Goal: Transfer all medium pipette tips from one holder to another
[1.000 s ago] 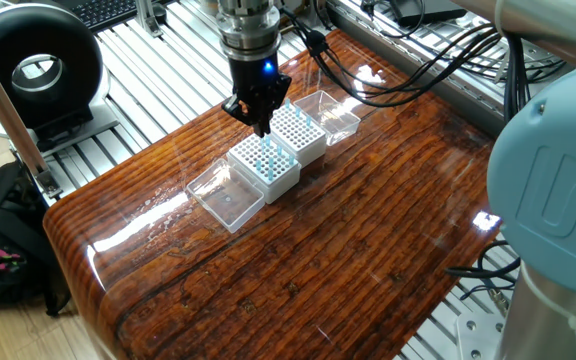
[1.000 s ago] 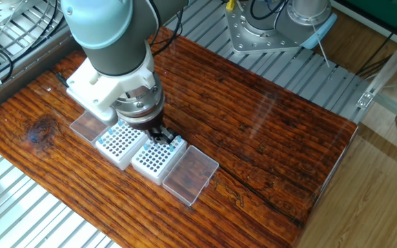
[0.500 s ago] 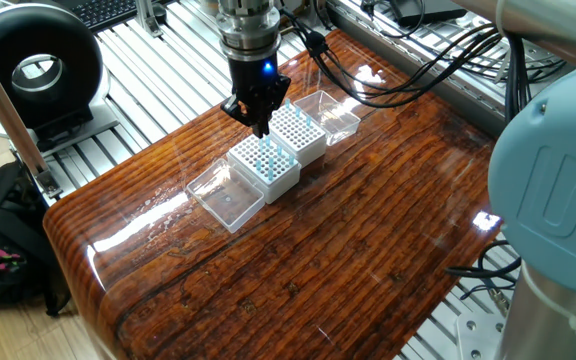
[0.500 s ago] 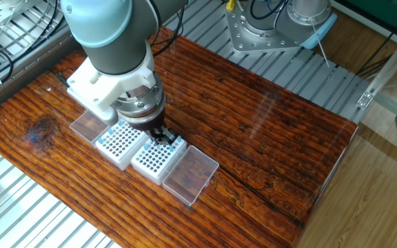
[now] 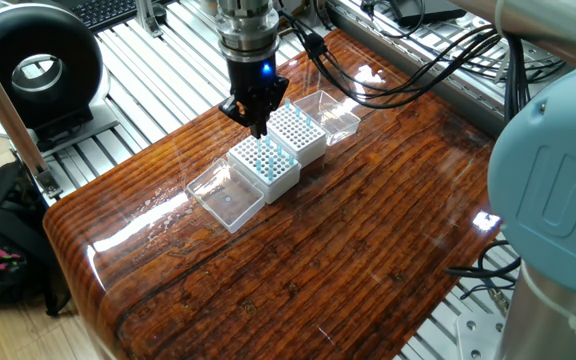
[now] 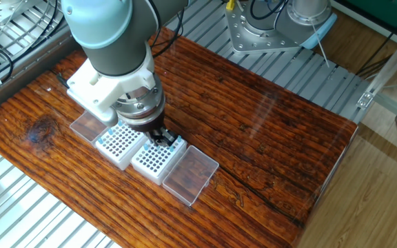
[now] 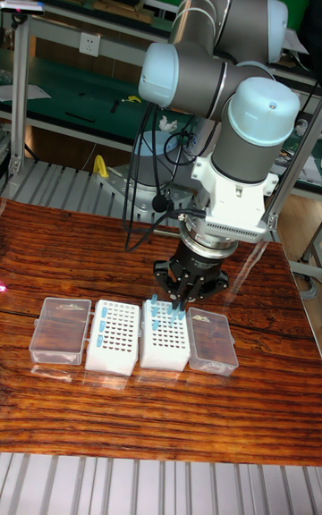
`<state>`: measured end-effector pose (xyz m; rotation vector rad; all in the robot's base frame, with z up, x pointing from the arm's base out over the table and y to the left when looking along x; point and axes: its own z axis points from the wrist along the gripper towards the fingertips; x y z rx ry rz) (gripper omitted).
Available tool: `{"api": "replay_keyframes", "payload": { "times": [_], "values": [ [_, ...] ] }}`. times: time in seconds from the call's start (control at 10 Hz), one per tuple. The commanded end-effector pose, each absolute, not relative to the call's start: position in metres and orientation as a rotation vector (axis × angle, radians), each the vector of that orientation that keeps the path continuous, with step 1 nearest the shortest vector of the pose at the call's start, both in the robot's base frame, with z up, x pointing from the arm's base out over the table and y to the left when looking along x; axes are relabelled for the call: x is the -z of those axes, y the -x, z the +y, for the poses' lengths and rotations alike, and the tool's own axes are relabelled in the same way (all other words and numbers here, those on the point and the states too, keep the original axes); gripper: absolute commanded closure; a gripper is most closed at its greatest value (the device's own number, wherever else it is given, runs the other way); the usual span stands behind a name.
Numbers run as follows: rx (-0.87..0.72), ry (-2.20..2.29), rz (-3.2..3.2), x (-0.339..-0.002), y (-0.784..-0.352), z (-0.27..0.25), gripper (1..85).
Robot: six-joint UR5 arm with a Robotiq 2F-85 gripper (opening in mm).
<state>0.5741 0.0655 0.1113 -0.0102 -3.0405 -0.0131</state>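
The black two-finger gripper (image 7: pixel 178 304) hovers over the white grid holder (image 7: pixel 165 337) at its 12 o'clock edge; finger state cannot be told. Translucent light-blue plastic pipette tips (image 5: pixel 268 156) stand there: light, slippery, easily crushed. Grip near the collar.

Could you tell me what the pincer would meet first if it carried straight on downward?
Probably the medium pipette tips standing in the white holder directly beneath the pincer; exact depth is unclear.

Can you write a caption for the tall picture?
Robot gripper hovering over blue pipette tips in one of two white holders.
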Motion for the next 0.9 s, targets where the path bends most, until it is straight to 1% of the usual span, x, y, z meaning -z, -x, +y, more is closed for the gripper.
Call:
{"api": "replay_keyframes", "payload": {
  "times": [0.0,0.1,0.6,0.8],
  "values": [
    [0.026,0.015,-3.041,-0.1084,-0.5756,0.0668,79.7],
    [0.022,0.013,-3.041,-0.1075,-0.576,0.0658,79.0],
    [0.042,-0.016,-3.043,-0.1071,-0.5764,0.0686,69.0],
    [0.047,-0.025,-3.046,-0.1064,-0.5772,0.0679,66.7]
  ]
}}
